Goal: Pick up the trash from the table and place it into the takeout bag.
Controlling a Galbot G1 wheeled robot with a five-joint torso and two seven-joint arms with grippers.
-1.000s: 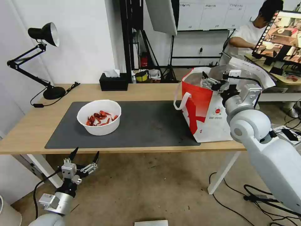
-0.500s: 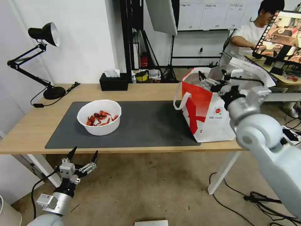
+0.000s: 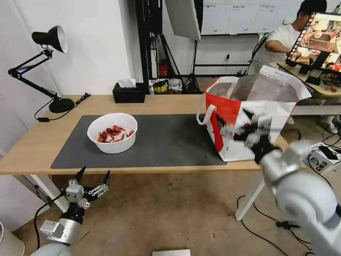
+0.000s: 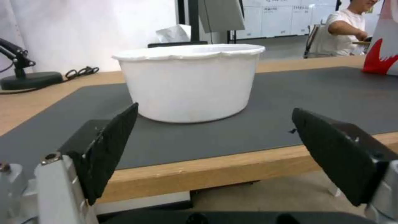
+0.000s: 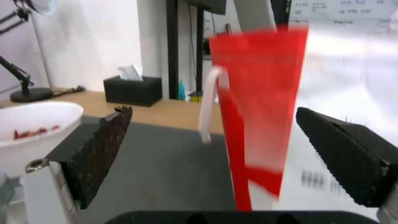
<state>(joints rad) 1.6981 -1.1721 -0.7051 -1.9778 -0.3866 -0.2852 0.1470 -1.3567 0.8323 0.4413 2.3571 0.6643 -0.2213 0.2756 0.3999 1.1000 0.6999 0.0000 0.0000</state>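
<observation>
On the dark mat (image 3: 170, 142) of the light-wood table (image 3: 163, 103) stands the white bowl (image 3: 112, 140) of red crayfish shells (image 3: 113, 133), the trash in view. At the table's right end is the white-and-red takeout bag (image 3: 248, 117), its foil-lined mouth open. My right gripper (image 3: 233, 119) hangs open and empty in front of the bag's near side, with the bag's red corner (image 5: 257, 93) close before it. Below the table's front edge, on the near side of the bowl (image 4: 188, 87), my left gripper (image 3: 96, 170) is open and holds nothing.
A black tissue box (image 3: 128, 93) sits at the table's back edge and a black desk lamp (image 3: 53, 39) at the back left. A white table leg (image 3: 254, 193) and floor cables (image 3: 291, 224) lie under my right arm. A monitor (image 3: 319, 39) stands behind the bag.
My right gripper has dropped from over the bag's mouth down to its near side, toward me. The left gripper has hardly moved.
</observation>
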